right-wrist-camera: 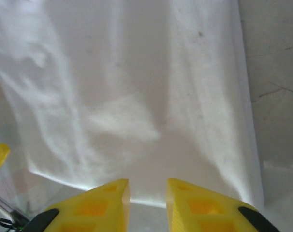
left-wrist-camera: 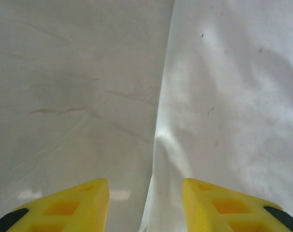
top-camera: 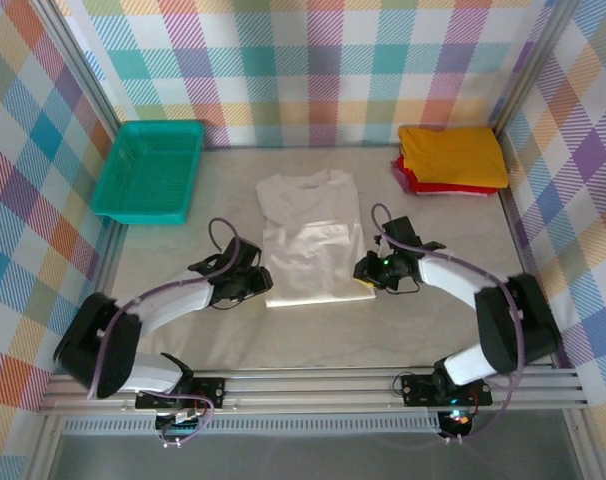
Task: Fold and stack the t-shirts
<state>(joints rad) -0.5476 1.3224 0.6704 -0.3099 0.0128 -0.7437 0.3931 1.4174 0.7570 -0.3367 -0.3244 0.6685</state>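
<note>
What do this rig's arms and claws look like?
Both the left arm and right arm have white shells, black joints and a lilac cable looping alongside. The left claw and right claw have yellow plastic fingers with recessed pockets and black trim.

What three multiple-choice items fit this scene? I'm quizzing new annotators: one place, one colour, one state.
1. The teal mesh basket sits: A far left; B far right; C centre.
2. The top t-shirt at far right is: A red; B mustard-yellow; C white.
3. The white t-shirt is: A hanging; B lying on the table; C in the basket.
Key: 1 A, it stands at far left. 2 B, the mustard-yellow t-shirt covers the red t-shirt. 3 B, it lies flat mid-table.
</note>
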